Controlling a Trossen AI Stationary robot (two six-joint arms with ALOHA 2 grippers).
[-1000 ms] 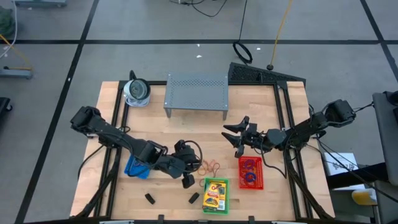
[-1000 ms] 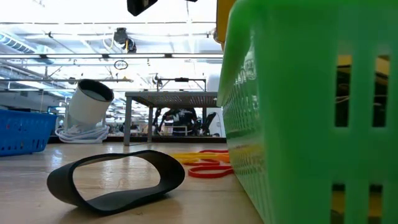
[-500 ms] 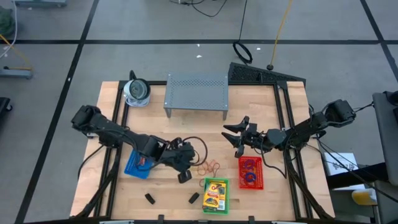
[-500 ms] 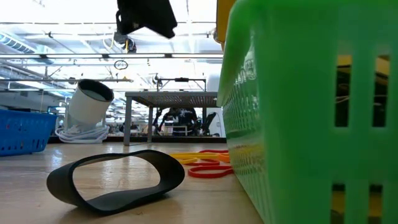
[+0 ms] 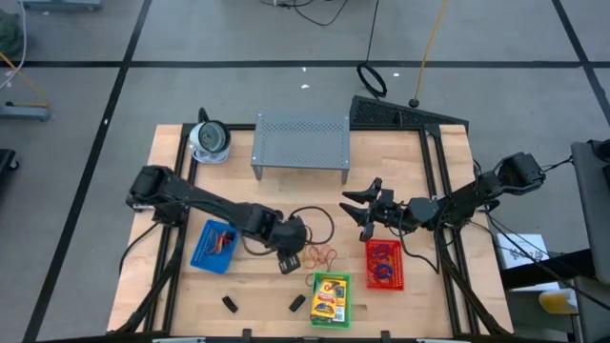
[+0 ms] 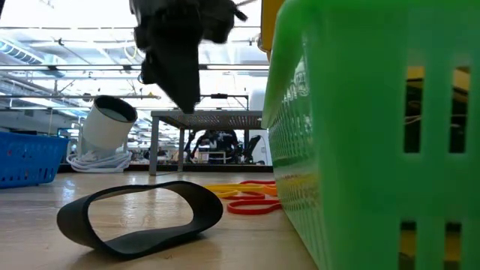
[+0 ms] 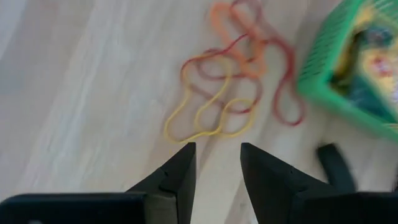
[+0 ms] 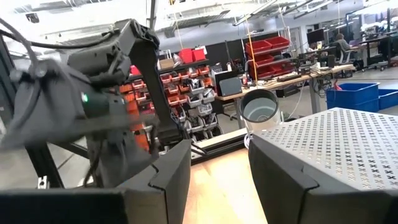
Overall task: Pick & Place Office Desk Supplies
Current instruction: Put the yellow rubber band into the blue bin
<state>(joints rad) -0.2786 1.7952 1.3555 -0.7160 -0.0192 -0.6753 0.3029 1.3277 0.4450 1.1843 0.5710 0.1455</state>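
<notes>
High view, left pincer [image 5: 289,259]: over the bench's [image 5: 400,152] middle front, just beside the rubber bands [image 5: 322,255]; the arm reaches across from the left edge.
Left wrist view, left pincer [image 7: 217,163]: fingers released with a narrow gap, empty, hovering above bare wood just short of the yellow, orange and red rubber bands [image 7: 233,93].
Right pincer [image 5: 360,208]: fingers part open, empty, right of centre, above the red basket [image 5: 384,264].
Crayon boxes [image 5: 330,295]: in the green basket [image 5: 331,320] at the front edge, just beside the bands.
Blue basket [image 5: 213,247]: left front, holding red bands, near the left arm.
Black loops [image 5: 230,304]: two on the wood along the front edge, well apart, one [image 5: 296,303] just beside the green basket.
Shelf [image 5: 300,139]: at the back edge, centre.
Open room: bare wood between the shelf and the bands, and at the right back corner.
</notes>
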